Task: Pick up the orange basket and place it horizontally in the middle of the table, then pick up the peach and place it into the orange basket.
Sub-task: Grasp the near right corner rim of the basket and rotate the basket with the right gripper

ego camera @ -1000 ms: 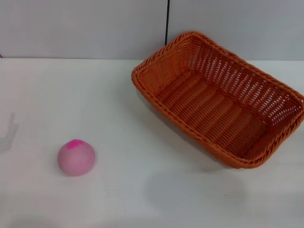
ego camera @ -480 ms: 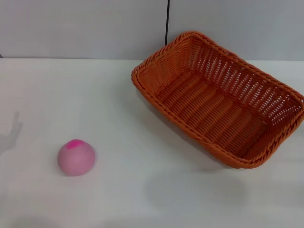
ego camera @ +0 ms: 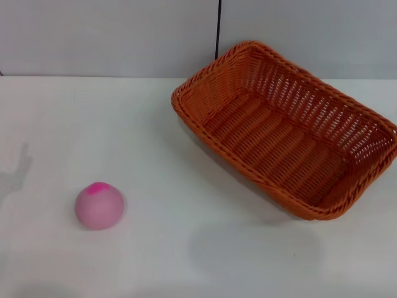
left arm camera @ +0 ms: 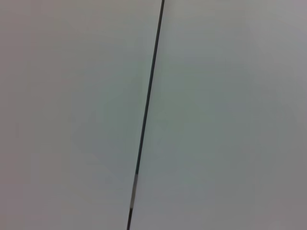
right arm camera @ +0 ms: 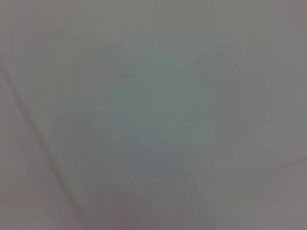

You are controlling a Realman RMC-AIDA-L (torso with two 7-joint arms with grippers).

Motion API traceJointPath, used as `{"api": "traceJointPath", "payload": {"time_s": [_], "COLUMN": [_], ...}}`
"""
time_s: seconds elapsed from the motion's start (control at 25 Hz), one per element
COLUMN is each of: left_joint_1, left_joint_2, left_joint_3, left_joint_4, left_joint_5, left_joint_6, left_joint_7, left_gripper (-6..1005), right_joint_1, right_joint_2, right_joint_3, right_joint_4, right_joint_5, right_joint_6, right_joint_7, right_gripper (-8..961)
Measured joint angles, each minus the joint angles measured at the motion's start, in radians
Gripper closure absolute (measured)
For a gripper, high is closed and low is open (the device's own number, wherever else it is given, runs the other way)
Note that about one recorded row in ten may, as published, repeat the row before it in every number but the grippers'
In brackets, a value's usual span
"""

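Observation:
The orange basket (ego camera: 288,127) lies on the white table (ego camera: 155,155) at the right, set at a slant with one corner toward the back wall. Nothing is inside it. The peach (ego camera: 99,206), pale pink with a magenta patch on top, rests near the front left, well apart from the basket. Neither gripper shows in the head view. A faint shadow of an arm falls on the table at the far left edge. Both wrist views hold only blank grey surface, the left one crossed by a thin dark seam.
A grey wall with a dark vertical seam (ego camera: 218,28) stands behind the table. Bare tabletop stretches between the peach and the basket and along the front edge.
The faint shadow at the table's left edge has shifted and lengthened slightly. The basket and the peach have not moved.

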Motion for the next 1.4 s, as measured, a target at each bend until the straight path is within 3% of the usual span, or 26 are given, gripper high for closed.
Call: {"api": "traceJointPath", "payload": {"time_s": [0.12, 0.24, 0.36, 0.52, 0.76, 0.92, 1.08, 1.24, 1.4], "left_joint_1": [0.014, 0.027, 0.036, 0.044, 0.053, 0.059, 0.057, 0.045, 0.038], "left_joint_2": [0.002, 0.003, 0.004, 0.005, 0.004, 0.004, 0.004, 0.004, 0.005], "left_joint_3": [0.000, 0.000, 0.000, 0.000, 0.000, 0.000, -0.001, 0.000, 0.000], "left_joint_4": [-0.003, -0.005, -0.006, -0.006, -0.005, -0.008, -0.010, -0.021, -0.024], "left_joint_5": [0.000, 0.000, 0.000, 0.000, -0.003, -0.005, -0.006, -0.004, -0.002], "left_joint_6": [0.006, 0.004, 0.006, 0.009, 0.013, 0.023, 0.024, 0.047, 0.058], "left_joint_7": [0.000, -0.001, -0.001, -0.001, -0.001, 0.000, -0.001, 0.001, 0.000], "left_gripper": [195, 195, 195, 196, 196, 196, 196, 196, 196], "right_joint_1": [0.078, 0.131, 0.224, 0.323, 0.358, 0.356, 0.357, 0.358, 0.360], "right_joint_2": [-0.033, -0.049, -0.075, -0.092, -0.092, -0.069, -0.059, -0.029, -0.021], "right_joint_3": [-0.107, -0.148, -0.195, -0.305, -0.402, -0.474, -0.488, -0.497, -0.499], "right_joint_4": [-0.133, -0.179, -0.193, -0.182, -0.129, -0.084, -0.046, -0.011, 0.019], "right_joint_5": [-0.151, -0.263, -0.409, -0.568, -0.586, -0.592, -0.592, -0.581, -0.580], "right_joint_6": [-0.033, -0.064, -0.113, -0.129, -0.094, 0.027, 0.070, 0.133, 0.163], "right_joint_7": [0.230, 0.332, 0.453, 0.597, 0.665, 0.674, 0.660, 0.613, 0.595], "right_gripper": [254, 261, 268, 277, 291, 300, 310, 319, 328]}}
